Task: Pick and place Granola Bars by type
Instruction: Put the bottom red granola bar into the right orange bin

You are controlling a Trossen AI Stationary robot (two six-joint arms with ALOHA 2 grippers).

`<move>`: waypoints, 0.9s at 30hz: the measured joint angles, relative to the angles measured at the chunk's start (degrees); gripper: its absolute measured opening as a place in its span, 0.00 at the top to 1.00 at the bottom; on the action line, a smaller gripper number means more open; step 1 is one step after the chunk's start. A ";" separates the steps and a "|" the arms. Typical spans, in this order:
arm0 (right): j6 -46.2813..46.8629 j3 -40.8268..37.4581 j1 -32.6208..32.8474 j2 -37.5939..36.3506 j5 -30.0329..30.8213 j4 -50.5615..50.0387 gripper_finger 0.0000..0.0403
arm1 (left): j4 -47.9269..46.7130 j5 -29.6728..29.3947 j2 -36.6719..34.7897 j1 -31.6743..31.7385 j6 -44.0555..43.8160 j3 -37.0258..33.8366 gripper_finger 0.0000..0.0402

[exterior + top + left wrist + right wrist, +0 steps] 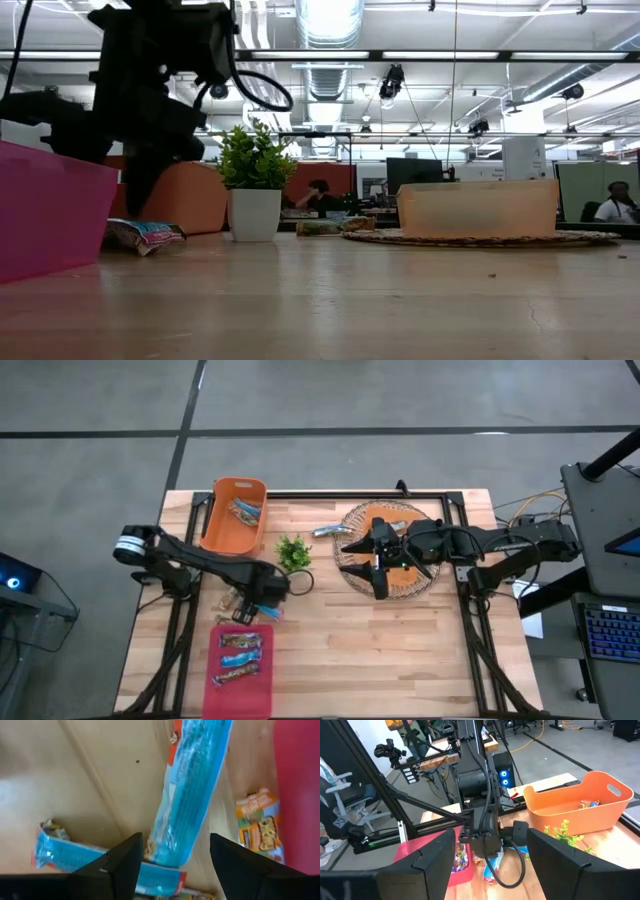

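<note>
Wooden tabletop (pixel 330 630) carries everything. Nearest, the pink tray (pixel 240 660) holds 3 bars. Just beyond it, the left gripper (pixel 172 862) stands spread over a bright blue bar (pixel 192 790) lying between its fingers. Farther off, the right gripper (pixel 378 570) hovers, fingers parted, over the woven mat (pixel 350 520).

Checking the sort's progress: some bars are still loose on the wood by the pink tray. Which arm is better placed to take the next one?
Left. The left gripper hovers open right over the loose granola bars beside the pink tray, while the right gripper sits over the wicker tray.
</note>
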 joint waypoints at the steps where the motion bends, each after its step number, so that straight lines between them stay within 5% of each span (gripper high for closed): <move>1: 0.00 0.00 0.00 0.00 0.00 0.02 0.42 | 0.57 0.00 0.55 0.00 0.00 -0.02 0.47; 12: 0.00 0.02 0.00 0.00 0.00 0.02 0.42 | 4.77 0.17 6.31 0.00 -1.87 -0.47 0.51; 21: -0.02 0.00 0.00 0.00 0.00 0.02 0.42 | 5.02 0.31 6.19 0.00 -3.66 -0.46 0.93; 27: 0.24 0.02 -0.01 -0.14 0.00 0.02 0.42 | 4.82 0.28 3.17 0.00 -5.90 -0.27 0.97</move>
